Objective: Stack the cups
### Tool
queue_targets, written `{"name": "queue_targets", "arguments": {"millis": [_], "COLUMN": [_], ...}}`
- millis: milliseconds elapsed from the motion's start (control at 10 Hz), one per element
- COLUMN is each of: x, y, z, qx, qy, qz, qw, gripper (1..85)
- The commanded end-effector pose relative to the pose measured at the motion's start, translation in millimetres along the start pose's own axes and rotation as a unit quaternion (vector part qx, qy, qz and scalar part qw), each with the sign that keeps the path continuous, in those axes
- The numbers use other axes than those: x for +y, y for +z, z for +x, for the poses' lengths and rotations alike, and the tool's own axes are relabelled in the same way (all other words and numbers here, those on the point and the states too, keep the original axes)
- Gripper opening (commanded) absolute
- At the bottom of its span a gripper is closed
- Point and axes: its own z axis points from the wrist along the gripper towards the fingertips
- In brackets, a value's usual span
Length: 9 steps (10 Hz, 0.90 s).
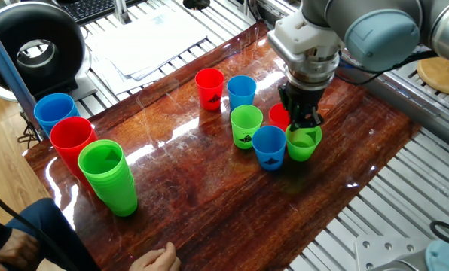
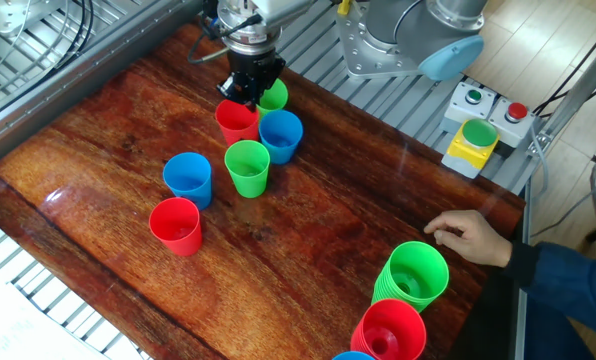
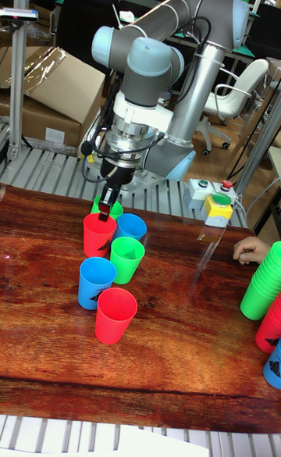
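The hand (image 1: 303, 126) is seen directly above the upright green cup (image 1: 303, 144), its fingers pinching the cup's rim beside the red cup (image 2: 237, 122).

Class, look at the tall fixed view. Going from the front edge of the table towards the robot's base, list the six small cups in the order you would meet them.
Red cup → blue cup with the black mark → green cup → second red cup → second blue cup → green cup at the gripper.

Glossy reddish wooden table (image 1: 209, 188), six small cups (image 1: 246, 125) clustered, three tall cup piles (image 1: 108, 178) at one end
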Motion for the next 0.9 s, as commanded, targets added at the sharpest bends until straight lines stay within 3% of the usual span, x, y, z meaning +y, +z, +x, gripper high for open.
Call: {"name": "queue_targets", "arguments": {"millis": [0, 200, 500, 800], "x": [-6.0, -17.9, -22.8, -22.8], "y": [-9.7, -21.7, -36.3, -52.2], "z": [0.9, 6.3, 12.6, 0.9], "qx": [-0.007, -0.001, 0.006, -0.005], "qy": [-0.009, -0.026, -0.036, -0.03], "qz": [0.002, 0.013, 0.007, -0.005], "qw": [0.9999, 0.9996, 0.9993, 0.9995], "gripper": [1.3, 1.3, 1.3, 1.3]}}
